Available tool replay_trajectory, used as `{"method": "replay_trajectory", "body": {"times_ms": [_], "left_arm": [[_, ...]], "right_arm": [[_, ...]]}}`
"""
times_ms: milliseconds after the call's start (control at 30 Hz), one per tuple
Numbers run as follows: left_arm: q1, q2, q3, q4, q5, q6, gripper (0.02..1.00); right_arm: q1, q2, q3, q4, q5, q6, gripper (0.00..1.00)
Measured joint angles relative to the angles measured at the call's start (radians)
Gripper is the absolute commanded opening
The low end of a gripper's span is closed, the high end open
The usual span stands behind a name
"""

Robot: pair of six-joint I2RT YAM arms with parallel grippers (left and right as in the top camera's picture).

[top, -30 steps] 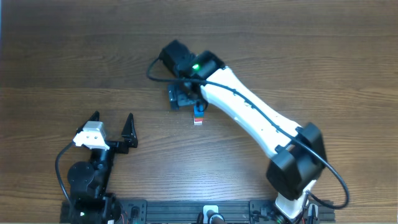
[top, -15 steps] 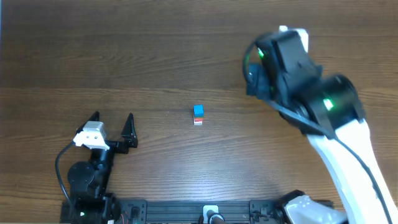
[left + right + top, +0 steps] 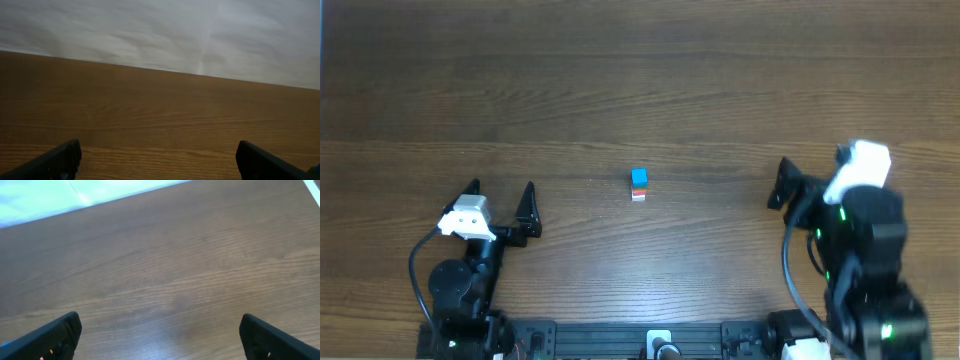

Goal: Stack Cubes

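Top view: a brown wooden table (image 3: 640, 80) has two robot arms based at its near edge. The left arm (image 3: 465, 275) sits low on one side, and the right arm (image 3: 860, 250) is folded close to its base on the other. The left gripper (image 3: 500, 190) has its fingers spread wide with nothing between them. The right gripper (image 3: 160, 327), seen from its own wrist, is just as wide and empty above bare wood. Between the two arms and well apart from both, a small blue cube (image 3: 639, 178) rests on a red cube (image 3: 638, 195), of which only an edge shows. To an onlooker the stacking appears done, with both arms standing off. The next move calls for little beyond keeping clear of the tower. Any further reach toward it would need a slow, straight-down approach to avoid knocking the blue cube off.
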Motion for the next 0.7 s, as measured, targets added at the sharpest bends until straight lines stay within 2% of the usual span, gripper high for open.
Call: {"method": "replay_trajectory", "body": {"times_ms": [233, 433, 700], "left_arm": [[0.001, 0.0, 0.0, 0.0, 0.0, 0.0, 0.996], [0.001, 0.0, 0.0, 0.0, 0.0, 0.0, 0.998], [0.001, 0.0, 0.0, 0.0, 0.0, 0.0, 0.998]], "right_arm": [[-0.084, -0.334, -0.317, 0.192, -0.122, -0.064, 0.991], [-0.09, -0.554, -0.536, 0.274, -0.168, -0.093, 0.991], [-0.091, -0.608, -0.677, 0.504, -0.235, -0.154, 0.993]]}}
